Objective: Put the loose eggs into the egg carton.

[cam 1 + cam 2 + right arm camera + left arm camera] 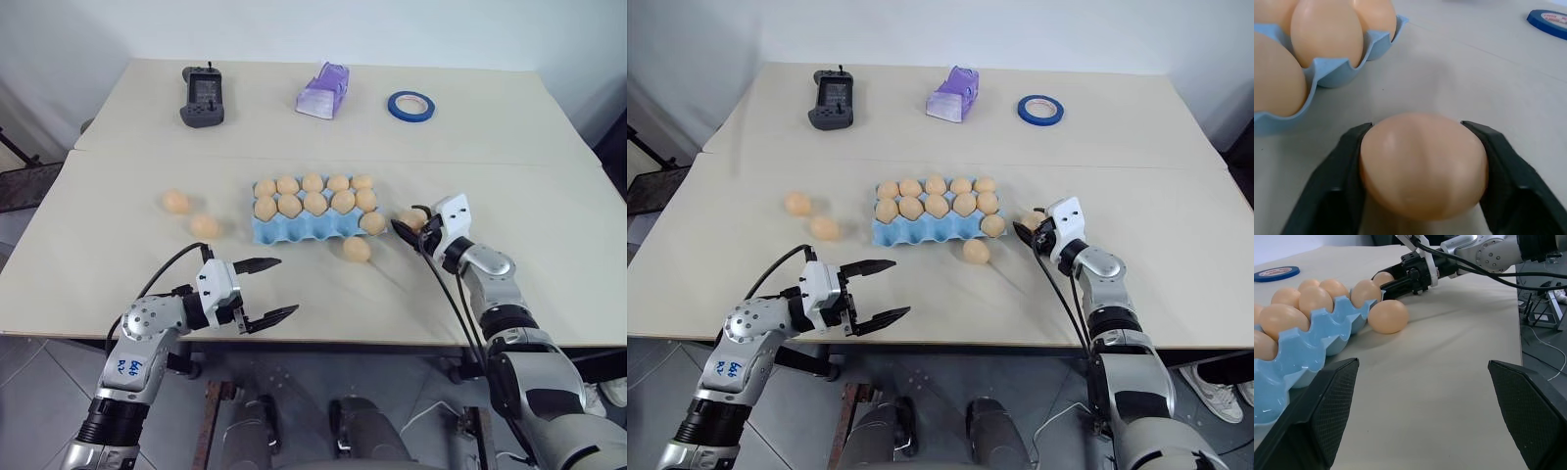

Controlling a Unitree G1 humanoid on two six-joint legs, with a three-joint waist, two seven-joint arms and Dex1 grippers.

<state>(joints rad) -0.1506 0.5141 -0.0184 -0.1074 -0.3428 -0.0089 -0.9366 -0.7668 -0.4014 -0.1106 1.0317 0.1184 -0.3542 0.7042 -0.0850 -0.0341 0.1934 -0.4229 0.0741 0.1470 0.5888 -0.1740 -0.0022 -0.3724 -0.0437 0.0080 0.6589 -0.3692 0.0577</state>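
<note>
The light blue egg carton (pixel 294 230) lies near the middle of the pale table (pixel 118 284), its two far rows full of eggs and one more egg in the right end cup of the near row; the other near cups are bare. The right gripper (pixel 1420 169) reaches in low just right of the carton, and its two black fingers (pixel 1334 181) press against both sides of a loose egg (pixel 1422 164) sitting on the table. Another loose egg (pixel 357 249) lies just in front of the carton's near right corner. Two more (pixel 175 202) (pixel 205 226) rest left of the carton, close together. The left gripper (pixel 263 290) hovers over the near table edge with its fingers spread wide, gripping nothing. At the far side sit a black handheld controller (pixel 203 97), a purple-white packet (pixel 324 90) and a blue tape roll (pixel 410 106).
</note>
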